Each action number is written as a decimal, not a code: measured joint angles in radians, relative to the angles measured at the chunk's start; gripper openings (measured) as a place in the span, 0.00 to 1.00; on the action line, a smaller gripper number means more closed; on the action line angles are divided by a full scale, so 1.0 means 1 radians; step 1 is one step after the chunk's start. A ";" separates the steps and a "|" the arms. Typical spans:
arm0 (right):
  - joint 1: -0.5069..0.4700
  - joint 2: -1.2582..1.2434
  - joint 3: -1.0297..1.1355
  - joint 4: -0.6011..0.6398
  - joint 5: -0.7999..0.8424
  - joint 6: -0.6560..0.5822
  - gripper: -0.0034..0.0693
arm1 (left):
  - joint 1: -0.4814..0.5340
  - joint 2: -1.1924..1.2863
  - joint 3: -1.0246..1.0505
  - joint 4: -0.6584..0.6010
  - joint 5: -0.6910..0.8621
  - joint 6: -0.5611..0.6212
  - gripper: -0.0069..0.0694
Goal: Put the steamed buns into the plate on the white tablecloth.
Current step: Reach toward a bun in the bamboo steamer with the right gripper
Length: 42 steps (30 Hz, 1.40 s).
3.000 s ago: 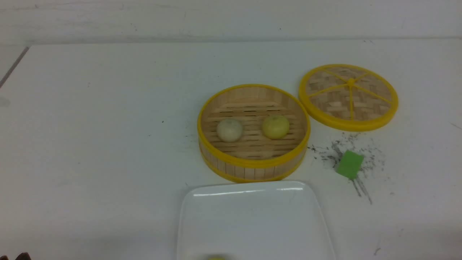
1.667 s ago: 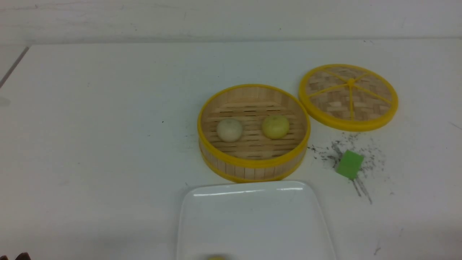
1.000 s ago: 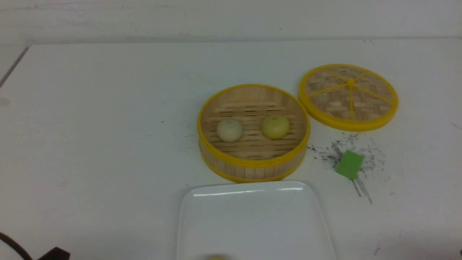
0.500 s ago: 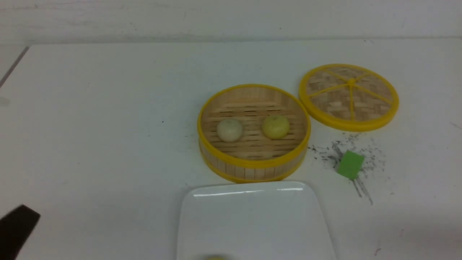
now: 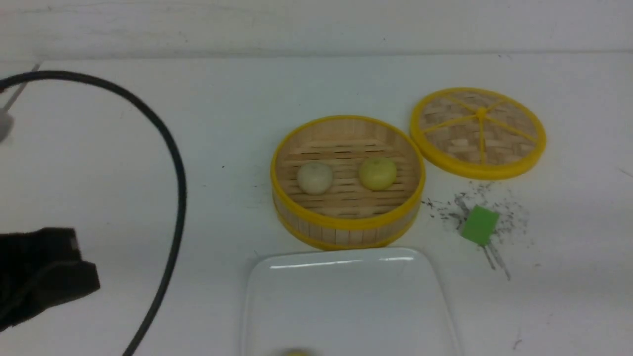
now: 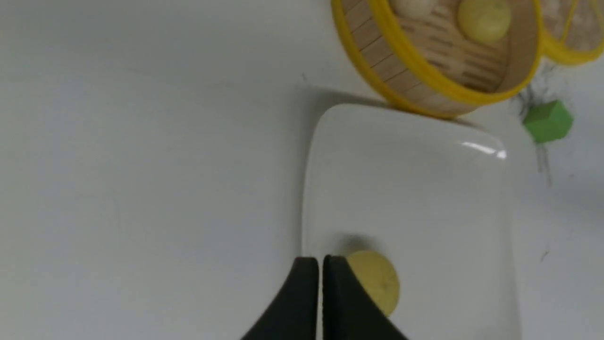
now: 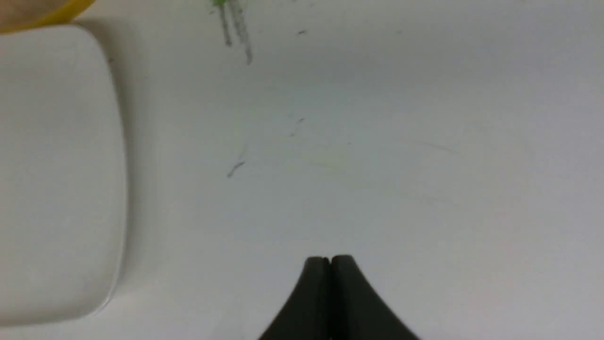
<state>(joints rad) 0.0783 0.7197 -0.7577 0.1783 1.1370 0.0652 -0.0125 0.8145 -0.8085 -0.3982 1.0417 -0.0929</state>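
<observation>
Two steamed buns sit in the bamboo steamer (image 5: 346, 230): an off-white bun (image 5: 314, 178) and a pale yellow bun (image 5: 377, 173). Just in front of the steamer, the glossy white plate (image 5: 346, 296) rests on the white tablecloth (image 5: 222, 99). Another yellow bun (image 6: 377, 283) lies on the plate near its near edge. My left gripper (image 6: 321, 259) is shut and empty, its tips high above the cloth, well to the left of the plate. My right gripper (image 7: 329, 259) is shut and empty above bare cloth, to the right of the plate (image 7: 56, 165).
The round woven lid (image 5: 477, 132) lies flat to the right of the steamer. A green cube (image 5: 478, 225) sits among dark smudges in front of the lid. My left arm (image 5: 39, 272) and its looping black cable (image 5: 173, 163) fill the left side.
My left arm has risen into the front view at the lower left, and its cable now loops across the left of the cloth. Buns, steamer, plate, lid and cube have not moved.
</observation>
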 joint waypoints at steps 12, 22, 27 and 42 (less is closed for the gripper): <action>0.158 0.452 -0.036 0.651 -0.015 -0.641 0.18 | 0.000 0.315 -0.001 -0.063 -0.027 0.184 0.47; 0.431 0.886 -0.504 0.156 -0.153 -0.246 0.49 | -0.001 0.349 -0.003 -0.183 -0.069 0.293 0.57; 0.447 1.014 -0.704 -0.022 -0.183 -0.129 0.65 | -0.001 0.349 -0.003 -0.195 -0.073 0.289 0.57; 0.447 1.425 -1.020 -0.288 -0.339 0.024 0.66 | -0.001 0.350 -0.003 -0.197 -0.076 0.281 0.56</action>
<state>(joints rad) 0.5251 2.1448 -1.7780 -0.1101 0.7980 0.0896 -0.0135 1.1641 -0.8117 -0.5951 0.9656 0.1884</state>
